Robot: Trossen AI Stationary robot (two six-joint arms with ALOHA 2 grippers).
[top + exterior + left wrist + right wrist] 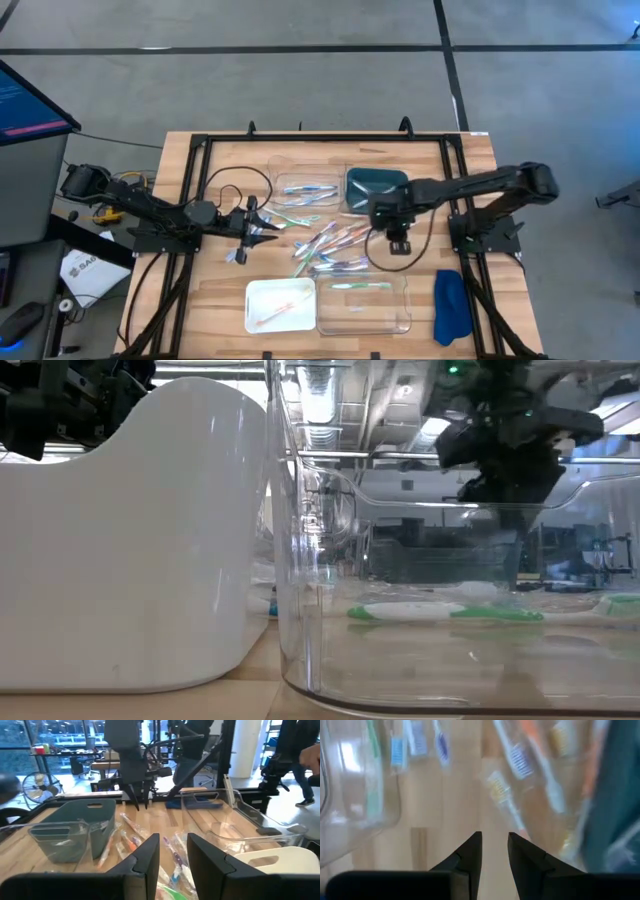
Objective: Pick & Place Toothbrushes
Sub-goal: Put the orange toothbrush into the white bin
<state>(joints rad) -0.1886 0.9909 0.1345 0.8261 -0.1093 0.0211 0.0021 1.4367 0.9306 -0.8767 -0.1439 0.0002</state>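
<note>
Right gripper hangs over bare wood, fingers slightly parted, holding nothing, with the loose toothbrushes just beside it. Looks like the reaching step; next it needs to line up on one brush and drop.

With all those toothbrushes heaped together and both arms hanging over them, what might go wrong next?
1. The toothbrushes lie crossed in a loose pile, so the right gripper, hovering empty at its edge, may lift two at once or nudge neighbours aside.
2. The left gripper hangs at the pile's other side; if both reach in together, the arms could bump.
3. The clear tray stands close by; a swinging brush might catch its wall.
</note>
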